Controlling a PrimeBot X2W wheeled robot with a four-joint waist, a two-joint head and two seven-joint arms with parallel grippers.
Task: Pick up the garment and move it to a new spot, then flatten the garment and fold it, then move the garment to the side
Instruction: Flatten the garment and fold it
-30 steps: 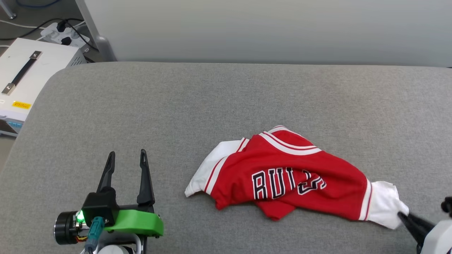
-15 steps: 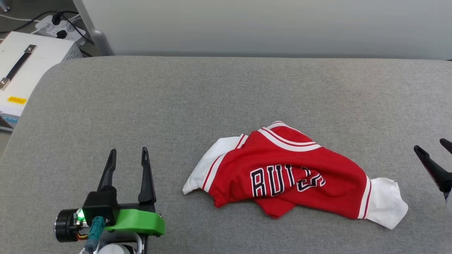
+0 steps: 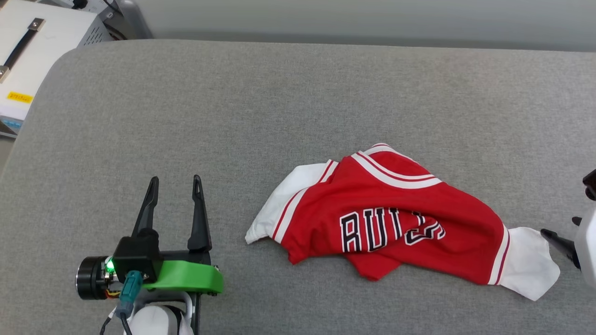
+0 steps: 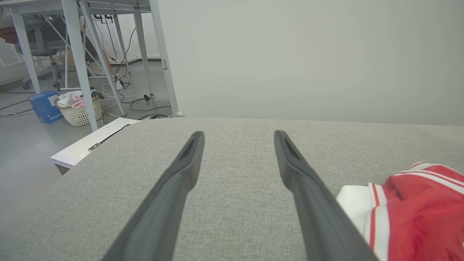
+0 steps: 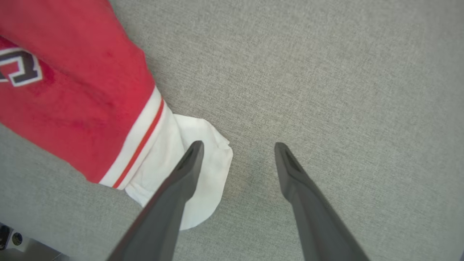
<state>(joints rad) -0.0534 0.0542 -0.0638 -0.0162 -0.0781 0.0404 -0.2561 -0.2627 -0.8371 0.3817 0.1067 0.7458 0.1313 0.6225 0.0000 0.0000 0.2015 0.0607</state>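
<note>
Crumpled garment (image 3: 396,218) right of centre on grey surface (image 3: 279,93), held by neither gripper; flattening judged next. Left gripper (image 3: 175,178) spread, well apart; right gripper (image 5: 238,144) spread at the white sleeve (image 5: 214,169). Calls for pinching opposite edges and drawing cloth flat.

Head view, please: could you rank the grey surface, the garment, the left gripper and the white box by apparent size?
1. grey surface
2. garment
3. left gripper and white box look about alike; the box is cropped by the frame and farther off, so unranked.
</note>
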